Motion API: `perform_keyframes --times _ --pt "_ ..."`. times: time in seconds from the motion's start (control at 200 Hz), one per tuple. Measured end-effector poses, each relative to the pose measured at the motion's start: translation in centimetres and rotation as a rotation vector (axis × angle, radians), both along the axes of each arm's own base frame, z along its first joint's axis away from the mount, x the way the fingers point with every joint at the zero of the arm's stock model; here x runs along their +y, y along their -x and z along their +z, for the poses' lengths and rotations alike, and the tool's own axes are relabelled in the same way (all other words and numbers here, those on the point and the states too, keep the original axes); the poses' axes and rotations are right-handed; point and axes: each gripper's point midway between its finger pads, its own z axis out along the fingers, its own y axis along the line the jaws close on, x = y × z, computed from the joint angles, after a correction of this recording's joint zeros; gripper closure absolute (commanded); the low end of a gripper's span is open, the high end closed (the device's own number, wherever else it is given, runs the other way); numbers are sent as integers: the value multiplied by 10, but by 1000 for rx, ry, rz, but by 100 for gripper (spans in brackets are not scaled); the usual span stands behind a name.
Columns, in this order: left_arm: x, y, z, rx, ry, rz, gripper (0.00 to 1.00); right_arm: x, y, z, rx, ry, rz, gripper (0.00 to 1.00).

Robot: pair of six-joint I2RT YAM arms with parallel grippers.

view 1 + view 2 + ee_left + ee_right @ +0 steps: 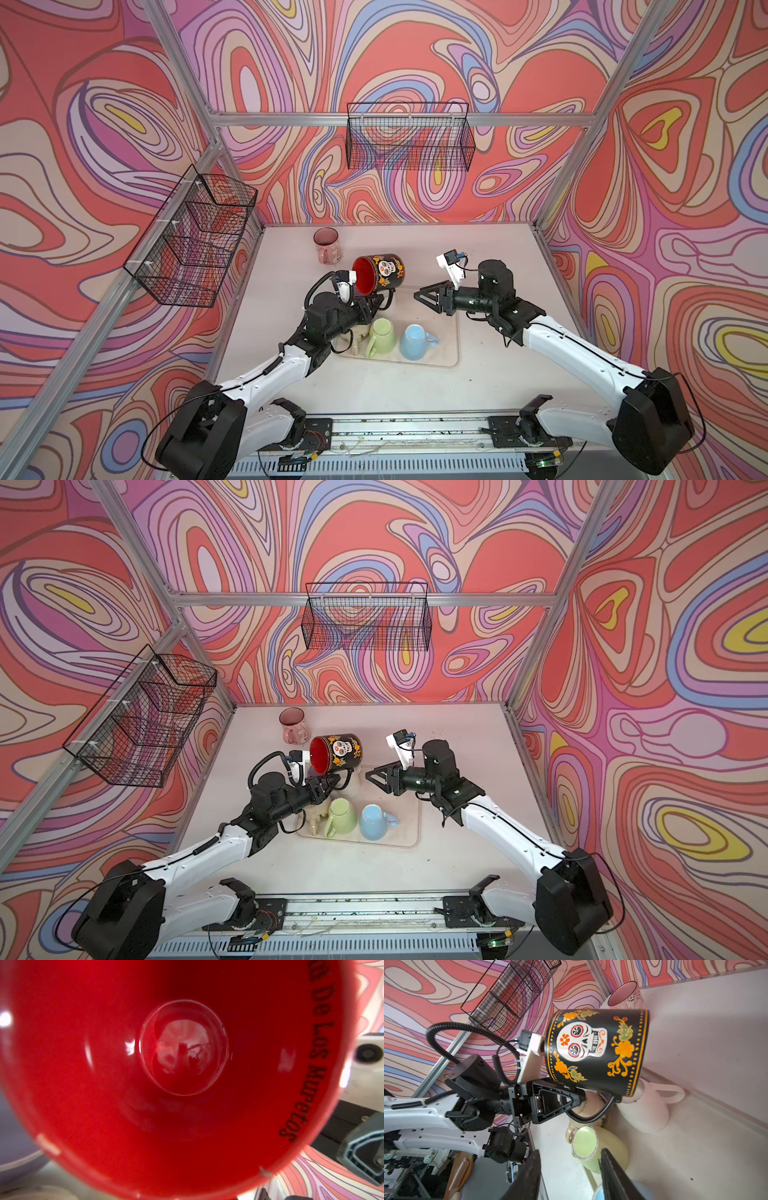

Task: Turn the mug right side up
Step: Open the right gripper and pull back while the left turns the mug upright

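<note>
The mug is black with a white skull, orange flowers and a red inside. It hangs on its side above the table, its mouth facing the left wall. My left gripper is shut on its thin black handle. The left wrist view looks straight into the mug's red inside. My right gripper stands open with nothing in it, a short way to the right of the mug, apart from it.
A clear tray under the arms holds a green mug and a blue mug, both upside down, plus pale mugs partly hidden under the held mug. A pink mug stands upright at the back. Wire baskets hang on the walls.
</note>
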Motion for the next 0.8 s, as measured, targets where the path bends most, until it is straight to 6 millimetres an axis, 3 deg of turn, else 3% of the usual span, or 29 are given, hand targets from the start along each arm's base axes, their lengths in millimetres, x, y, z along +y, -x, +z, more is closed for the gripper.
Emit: perform_keyframes --times 0.526,0.801 --pt "33 -27 68 -22 -315 112 100 -19 -7 -15 -28 95 -108 52" --pt "41 -41 72 49 -551 86 100 -24 -7 -27 -23 121 -132 52"
